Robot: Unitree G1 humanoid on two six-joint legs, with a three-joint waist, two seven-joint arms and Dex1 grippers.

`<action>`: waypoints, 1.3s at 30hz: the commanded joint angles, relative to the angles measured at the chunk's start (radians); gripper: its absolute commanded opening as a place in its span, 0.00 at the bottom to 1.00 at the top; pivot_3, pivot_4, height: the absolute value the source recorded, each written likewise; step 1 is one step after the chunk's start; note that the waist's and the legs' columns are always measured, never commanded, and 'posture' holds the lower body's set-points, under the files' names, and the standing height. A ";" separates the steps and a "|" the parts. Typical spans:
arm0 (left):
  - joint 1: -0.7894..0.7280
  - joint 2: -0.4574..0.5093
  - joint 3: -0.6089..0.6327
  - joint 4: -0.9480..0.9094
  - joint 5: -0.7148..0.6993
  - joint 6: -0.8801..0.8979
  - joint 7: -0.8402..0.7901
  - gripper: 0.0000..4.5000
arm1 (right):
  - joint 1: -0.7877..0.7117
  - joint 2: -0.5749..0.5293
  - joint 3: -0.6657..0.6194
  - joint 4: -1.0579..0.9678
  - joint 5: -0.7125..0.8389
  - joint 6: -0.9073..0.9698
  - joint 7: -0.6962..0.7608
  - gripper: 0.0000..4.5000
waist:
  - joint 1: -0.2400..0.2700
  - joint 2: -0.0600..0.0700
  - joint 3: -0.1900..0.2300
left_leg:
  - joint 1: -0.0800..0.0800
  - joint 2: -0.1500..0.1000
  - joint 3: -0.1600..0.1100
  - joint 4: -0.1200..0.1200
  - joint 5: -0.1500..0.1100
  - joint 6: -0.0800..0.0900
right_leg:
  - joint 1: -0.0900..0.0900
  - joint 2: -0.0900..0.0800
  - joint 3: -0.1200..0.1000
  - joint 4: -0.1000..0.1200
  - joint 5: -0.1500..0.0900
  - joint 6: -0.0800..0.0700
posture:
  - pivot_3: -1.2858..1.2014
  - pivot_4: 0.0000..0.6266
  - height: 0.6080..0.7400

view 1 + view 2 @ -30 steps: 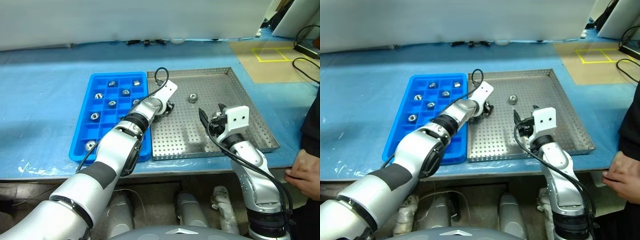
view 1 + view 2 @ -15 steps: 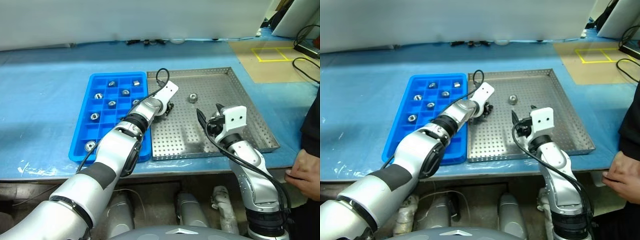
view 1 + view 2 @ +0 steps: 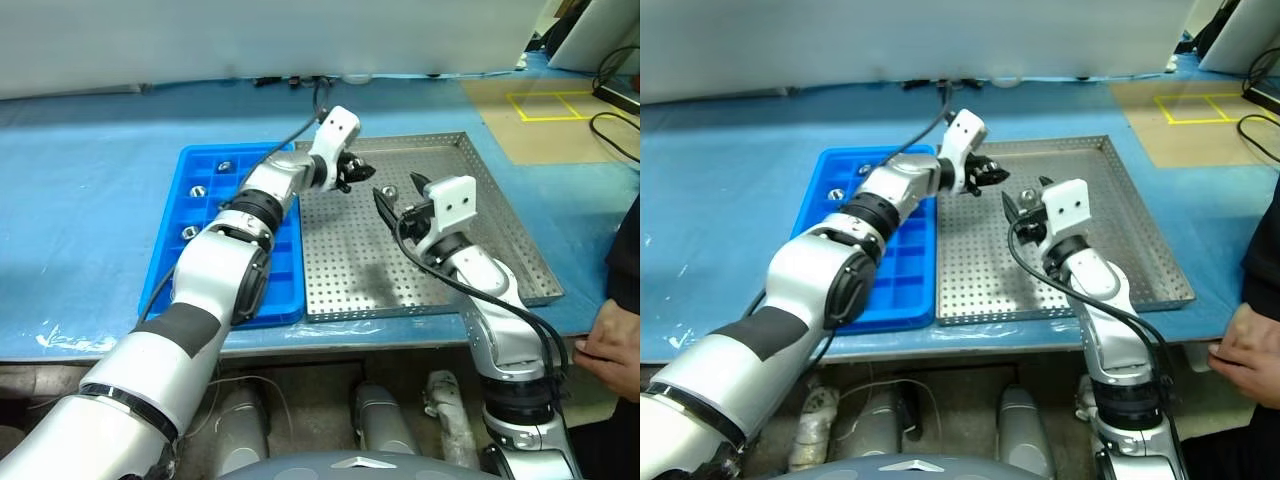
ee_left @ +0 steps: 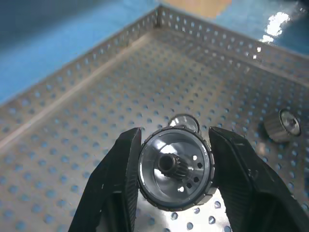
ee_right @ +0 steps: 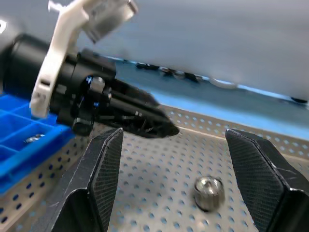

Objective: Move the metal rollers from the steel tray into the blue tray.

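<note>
My left gripper (image 3: 361, 172) hangs above the far left part of the steel tray (image 3: 500, 240), shut on one of the metal rollers (image 4: 175, 166), a shiny toothed disc with a dark centre. The right gripper (image 3: 402, 197) hovers over the tray's middle, open and empty, its fingers pointing at the left gripper (image 5: 120, 113). Another roller (image 5: 208, 192) lies on the perforated floor between the two. The blue tray (image 3: 172, 285) sits just left of the steel tray and holds several rollers (image 3: 197, 190) in its far compartments.
A person's hand (image 3: 608, 350) rests at the table's near right edge. Black cables (image 3: 612, 128) and a yellow taped square (image 3: 545, 105) lie at the far right. Blue sheeting (image 3: 90, 200) covers the table around both trays.
The left gripper has lifted off the steel tray's floor with the roller and turned to point right. The right gripper has risen and moved slightly left, still open.
</note>
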 commanded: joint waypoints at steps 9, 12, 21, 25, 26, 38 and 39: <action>0.191 0.313 0.059 -0.379 -0.158 0.104 -0.304 0.41 | -0.212 0.069 0.090 0.252 0.028 -0.144 0.153 0.80 | 0.057 0.001 0.001 | -0.001 -0.001 0.000 -0.001 0.000 0.000 | 0.000 -0.002 -0.002 0.001 0.000 0.000 | 0.47 0.24 1.00; 0.326 0.373 0.068 -0.551 -0.196 0.197 -0.294 0.41 | -0.259 0.091 0.111 0.329 0.028 -0.183 0.193 0.80 | 0.083 0.001 0.001 | -0.002 -0.001 0.000 -0.001 0.000 0.000 | 0.000 -0.002 -0.004 0.002 0.000 0.000 | 0.50 0.24 1.00; 0.716 0.502 0.032 -1.012 -0.272 0.375 -0.307 0.41 | -0.292 0.126 0.127 0.407 0.027 -0.223 0.247 0.80 | 0.142 0.001 0.001 | -0.007 0.000 -0.003 -0.001 0.002 -0.003 | 0.002 -0.003 -0.017 0.003 0.000 -0.001 | 0.52 0.24 1.00; 0.823 0.527 0.007 -1.138 -0.314 0.407 -0.339 0.41 | -0.275 0.128 0.130 0.400 0.023 -0.216 0.247 0.80 | 0.140 0.001 0.001 | -0.005 0.000 -0.004 -0.003 0.004 -0.006 | 0.002 -0.003 -0.017 0.004 0.000 -0.001 | 0.52 0.24 1.00; 0.835 0.527 0.000 -1.143 -0.314 0.403 -0.336 0.41 | -0.271 0.129 0.129 0.398 0.022 -0.215 0.246 0.80 | 0.139 0.001 0.001 | -0.005 0.001 -0.004 -0.004 0.005 -0.008 | 0.002 -0.003 -0.017 0.004 0.000 -0.001 | 0.52 0.24 1.00; 0.887 0.549 -0.064 -1.132 -0.318 0.397 -0.321 0.41 | -0.227 0.109 0.118 0.370 0.010 -0.205 0.215 0.80 | 0.128 0.001 0.001 | 0.000 0.004 -0.005 -0.010 0.010 -0.017 | 0.000 0.001 -0.015 0.006 0.000 0.000 | 0.50 0.24 1.00; 0.894 0.553 -0.069 -1.131 -0.317 0.395 -0.321 0.41 | -0.224 0.107 0.116 0.371 0.009 -0.205 0.211 0.80 | 0.127 0.001 0.001 | 0.001 0.004 -0.005 -0.010 0.011 -0.017 | 0.001 0.001 -0.015 0.005 0.000 0.000 | 0.49 0.24 1.00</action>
